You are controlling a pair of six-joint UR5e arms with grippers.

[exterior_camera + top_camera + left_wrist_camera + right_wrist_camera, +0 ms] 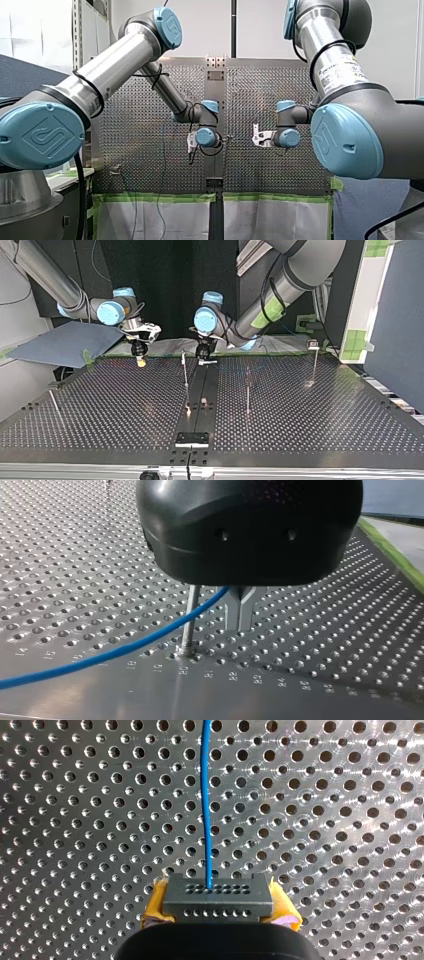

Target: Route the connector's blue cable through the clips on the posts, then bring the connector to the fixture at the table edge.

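Right wrist view: grips the connector (218, 896) between yellow pads (156, 904) of right hand (218, 909).
Sends blue cable (205, 795) straight ahead over perforated tabletop (325, 820); presses fingertips (234, 620) of left hand (240, 624) together beside a post (190, 615).

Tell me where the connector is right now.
In the right wrist view, the connector sits clamped between the yellow pads of my right hand, above the perforated table, with the blue cable running straight out ahead of it.

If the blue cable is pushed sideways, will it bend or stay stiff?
Probably floppy and light: the cable is thin and curves loosely past the post. It runs straight out of the connector in my right claw, so tension seems to straighten it easily.
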